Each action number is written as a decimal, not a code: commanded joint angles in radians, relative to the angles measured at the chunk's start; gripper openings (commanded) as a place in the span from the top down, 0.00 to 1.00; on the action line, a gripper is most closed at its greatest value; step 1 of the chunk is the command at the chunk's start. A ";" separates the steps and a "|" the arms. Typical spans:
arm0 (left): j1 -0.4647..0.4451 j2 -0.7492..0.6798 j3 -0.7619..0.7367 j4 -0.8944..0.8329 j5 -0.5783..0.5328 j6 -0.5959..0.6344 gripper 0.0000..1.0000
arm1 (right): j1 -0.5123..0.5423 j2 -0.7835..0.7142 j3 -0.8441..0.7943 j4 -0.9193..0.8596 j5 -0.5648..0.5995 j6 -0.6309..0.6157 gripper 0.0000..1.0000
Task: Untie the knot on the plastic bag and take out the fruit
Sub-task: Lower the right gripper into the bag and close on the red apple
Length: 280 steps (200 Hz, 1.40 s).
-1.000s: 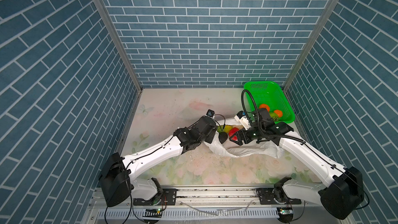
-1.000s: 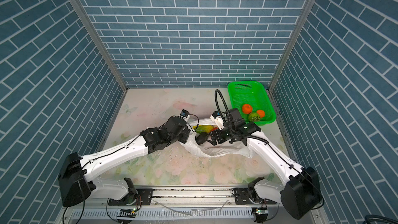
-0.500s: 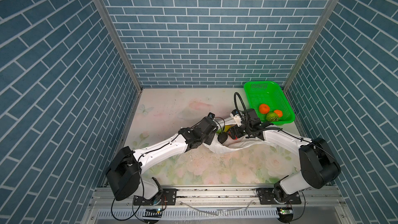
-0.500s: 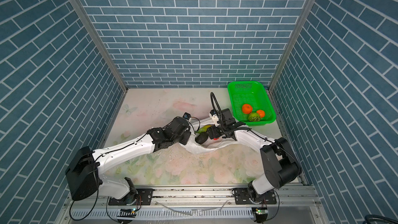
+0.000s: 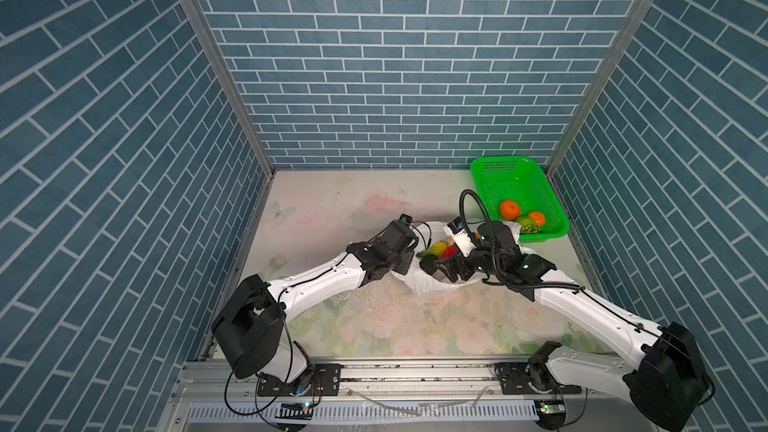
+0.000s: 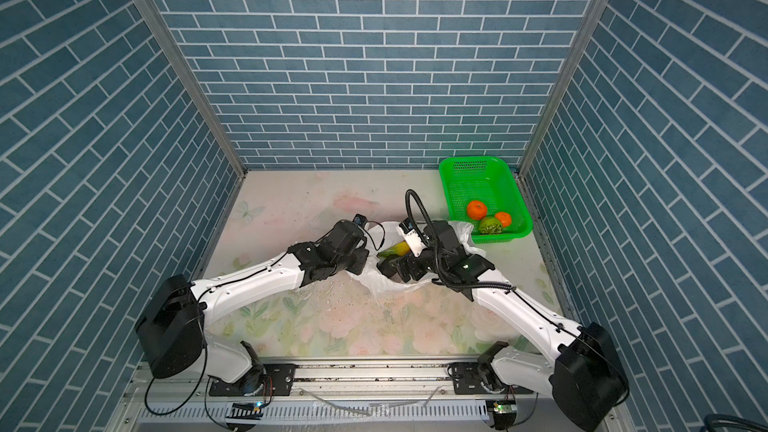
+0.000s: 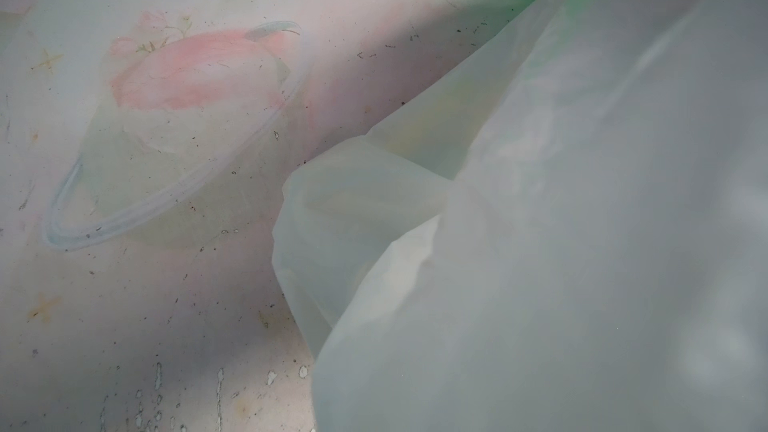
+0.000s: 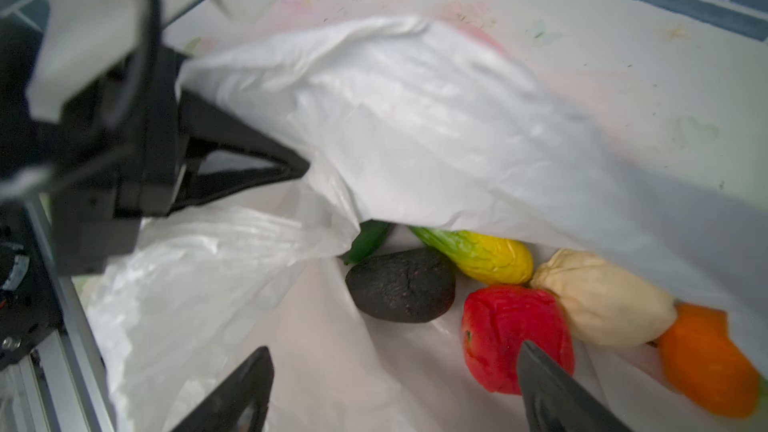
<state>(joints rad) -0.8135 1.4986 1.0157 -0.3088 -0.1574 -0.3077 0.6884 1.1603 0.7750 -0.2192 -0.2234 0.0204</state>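
- Fruit [image 8: 602, 301] lies huddled inside the plastic bag [image 8: 415, 118], which sits on the table [image 5: 332, 209] between the two arms with its mouth gaping toward the right arm.
- Left gripper [image 8: 301, 169]: fingers clenched on the bag's upper flap, holding it up like a tent roof over the pile.
- Right gripper [image 8: 395, 392]: fingers spread wide, grasping nothing, poised at the mouth and pointing in.
- Key relation: the dark avocado [image 8: 401, 290] is the nearest piece, straight ahead between the spread fingers. Its long axis runs along the line from fingertip to fingertip, so the fingers would have to span its length.
- The red fruit [image 8: 507, 326] sits just beside the avocado, and one fingertip overlaps it in the right wrist view.
- The yellow-green piece [image 8: 482, 257] presses against the avocado's far side, under the flap's edge.
- Room, as I judge it: clear on the approach side, crowded behind. Loose film under the fingers could get pinched along with the fruit.
- The green basket [image 5: 513, 187] stands just beyond the bag in the far right corner, with walls close on two sides. The right arm is the nearer one.
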 commanded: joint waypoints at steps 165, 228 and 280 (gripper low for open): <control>-0.141 -0.135 -0.088 0.037 0.007 0.009 1.00 | -0.032 0.419 0.224 0.066 0.273 0.203 0.13; -0.212 -0.084 -0.055 0.023 -0.084 -0.004 1.00 | -0.093 0.486 0.261 -0.011 0.300 0.284 0.10; -0.213 -0.026 0.000 0.059 -0.067 -0.002 1.00 | -0.107 0.510 0.248 -0.105 0.345 0.344 0.09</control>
<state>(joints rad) -1.0245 1.4601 0.9764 -0.2707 -0.2165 -0.3061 0.5903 1.6428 1.0145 -0.2516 0.0914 0.3016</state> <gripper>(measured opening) 0.043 0.911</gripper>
